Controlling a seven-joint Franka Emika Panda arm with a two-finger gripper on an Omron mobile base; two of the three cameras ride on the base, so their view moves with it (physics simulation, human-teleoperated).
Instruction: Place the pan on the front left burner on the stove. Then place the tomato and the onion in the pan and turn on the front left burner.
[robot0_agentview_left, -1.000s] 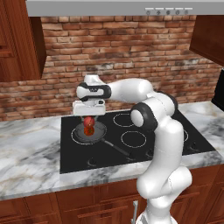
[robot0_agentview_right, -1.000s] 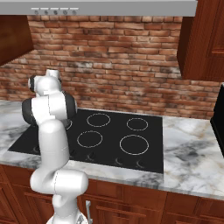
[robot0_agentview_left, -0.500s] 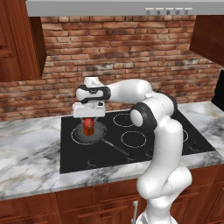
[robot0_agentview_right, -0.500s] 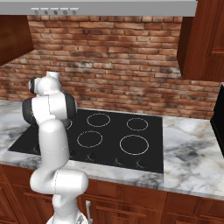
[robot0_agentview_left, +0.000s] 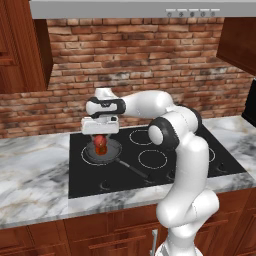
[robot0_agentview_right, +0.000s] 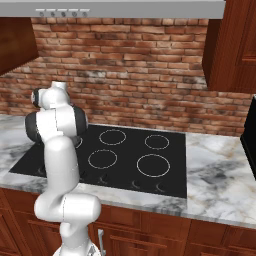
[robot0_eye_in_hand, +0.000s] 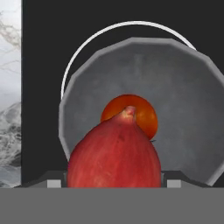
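The dark grey pan (robot0_agentview_left: 114, 150) rests on the front left burner (robot0_eye_in_hand: 131, 22), whose white ring shows around its rim on the black stove (robot0_agentview_left: 80, 180). In the hand view the orange-red tomato (robot0_eye_in_hand: 146, 113) lies on the pan (robot0_eye_in_hand: 183, 96) floor. The dull red onion (robot0_eye_in_hand: 113, 153) hangs just above it, large and close to the camera. My gripper (robot0_eye_in_hand: 113, 183) is shut on the onion, one finger at each side. From the left base view the gripper (robot0_agentview_left: 100, 137) points straight down over the pan with the onion (robot0_agentview_left: 100, 140) between its fingers.
The pan's black handle (robot0_agentview_left: 132, 170) points toward the front right, near the row of knobs (robot0_agentview_left: 105, 186). Marble counter (robot0_agentview_left: 30, 185) lies left of the stove and a brick wall (robot0_agentview_left: 150, 65) stands behind. In the right base view my own arm (robot0_agentview_right: 55, 120) hides the pan.
The hand has sunk a little toward the pan with the onion still in its grip. Pan and tomato have not moved.
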